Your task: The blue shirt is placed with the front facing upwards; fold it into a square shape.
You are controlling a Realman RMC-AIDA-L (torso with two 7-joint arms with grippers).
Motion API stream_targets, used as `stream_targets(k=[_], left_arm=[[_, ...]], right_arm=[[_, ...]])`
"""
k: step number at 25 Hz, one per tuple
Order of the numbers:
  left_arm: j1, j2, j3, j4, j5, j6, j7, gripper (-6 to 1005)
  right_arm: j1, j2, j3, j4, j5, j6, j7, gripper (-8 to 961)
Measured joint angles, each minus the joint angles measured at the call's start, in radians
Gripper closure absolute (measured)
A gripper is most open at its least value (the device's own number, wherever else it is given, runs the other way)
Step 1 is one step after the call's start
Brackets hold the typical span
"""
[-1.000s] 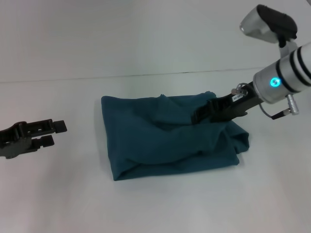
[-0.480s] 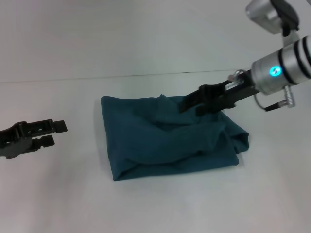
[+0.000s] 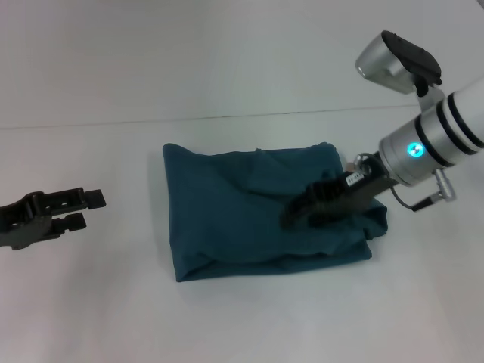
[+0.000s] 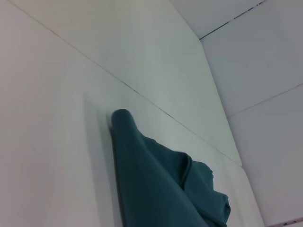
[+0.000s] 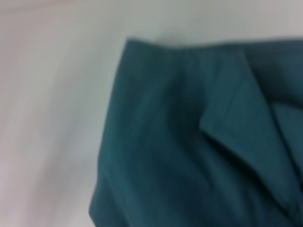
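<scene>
The blue shirt [image 3: 234, 212] lies in the middle of the white table [image 3: 91, 302], folded into a rough square with its plain teal side up. Wrinkles and a bulging edge mark its right side. My right gripper [image 3: 301, 212] is moving low above the right half of the shirt, pointing toward the middle of the shirt. The right wrist view shows teal cloth [image 5: 189, 142] with an overlapping fold close up, and white table along the left and top. My left gripper [image 3: 85, 209] hovers open and empty over bare table, left of the shirt. In the left wrist view the shirt's [image 4: 156, 184] near edge shows as a raised fold.
White table surface surrounds the shirt on all sides, and a pale wall [image 3: 227, 53] rises behind the table's far edge. No other objects are in view.
My right gripper has moved from above the shirt's back right part toward the front. The raised hump near the back edge has flattened. The left arm has not moved.
</scene>
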Motion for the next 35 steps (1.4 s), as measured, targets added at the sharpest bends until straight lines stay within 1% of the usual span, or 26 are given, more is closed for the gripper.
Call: stream_targets(k=[3,8,14,19,21,27,31,35], left_arm=[[0.000,0.000,0.000,0.000,0.000,0.000,0.000,265],[-0.002,-0.001,0.000,0.000,0.000,-0.001,0.000,265],[-0.006,-0.002,-0.002,0.000,0.000,-0.001,-0.001,265],[-0.004,-0.001,-0.005,0.000,0.000,0.000,-0.002,266],[-0.005,-0.001,-0.005,0.000,0.000,0.000,-0.002,266],[-0.010,-0.002,-0.002,0.000,-0.002,-0.002,-0.007,266],[-0.011,-0.003,-0.001,0.000,-0.002,-0.003,-0.007,265],[-0.011,-0.003,-0.004,-0.004,-0.002,-0.003,-0.007,265]], right_arm=[[-0.008,-0.008,0.000,-0.006,-0.018,-0.064,-0.003,283],[-0.023,-0.016,0.005,-0.015,-0.070,-0.082,-0.003,283],[-0.074,-0.016,0.026,-0.148,0.020,-0.088,-0.008,282],[-0.081,-0.023,0.029,-0.165,0.045,-0.045,0.003,282],[-0.079,-0.017,0.023,-0.156,0.023,-0.008,0.005,282],[-0.076,0.012,0.020,-0.132,-0.044,0.099,0.010,282],[-0.070,0.021,0.015,-0.085,-0.045,0.149,0.003,283],[-0.068,0.029,-0.010,-0.061,-0.046,0.186,0.000,284]])
